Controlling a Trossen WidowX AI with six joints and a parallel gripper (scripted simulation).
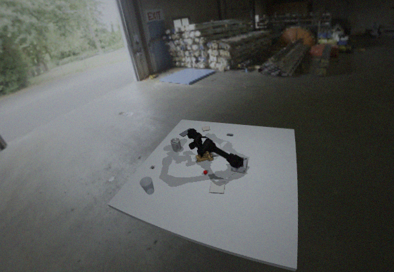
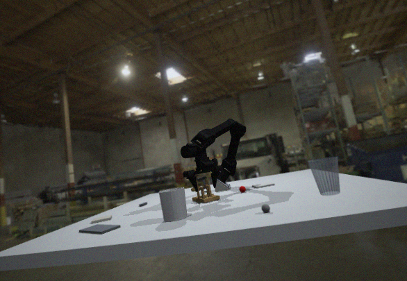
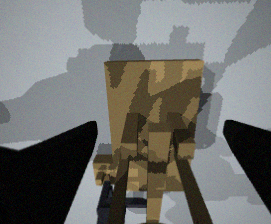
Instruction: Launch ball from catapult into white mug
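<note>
1. Pincer state: The black parallel-jaw pincer (image 1: 202, 152) (image 2: 205, 183) (image 3: 159, 126) is set wide open. Nothing is gripped. The fingers are directed downward over the catapult.
2. Catapult: The small tan wooden catapult (image 1: 204, 158) (image 2: 206, 199) (image 3: 153, 85) is stood on its flat base on the white rectangular table (image 1: 262, 211) (image 2: 295, 211) (image 3: 16, 30). In the wrist view, its frame is framed by the two fingertips, with a visible gap at each side.
3. Ball: The small red ball (image 1: 205, 172) (image 2: 242, 189) is located on the table, outside the pincer and near the catapult. It is not loaded.
4. Target: The pale, whitish-grey cylindrical mug (image 1: 176, 145) (image 2: 173, 205) is stood upright on the table, apart from the pincer and on a different side of the catapult from the red ball.
5. Other items: A clear ribbed tumbler (image 1: 147, 185) (image 2: 326, 177) is placed upright, well apart from the catapult. A small dark grey ball (image 1: 152, 167) (image 2: 265, 208) is located between the mug and the tumbler.
6. Flat items: A dark grey rectangular tile (image 1: 184, 133) (image 2: 100, 229) is laid near the mug. A thin off-white square plate (image 1: 217, 187) (image 2: 264, 186) is laid near the red ball.
</note>
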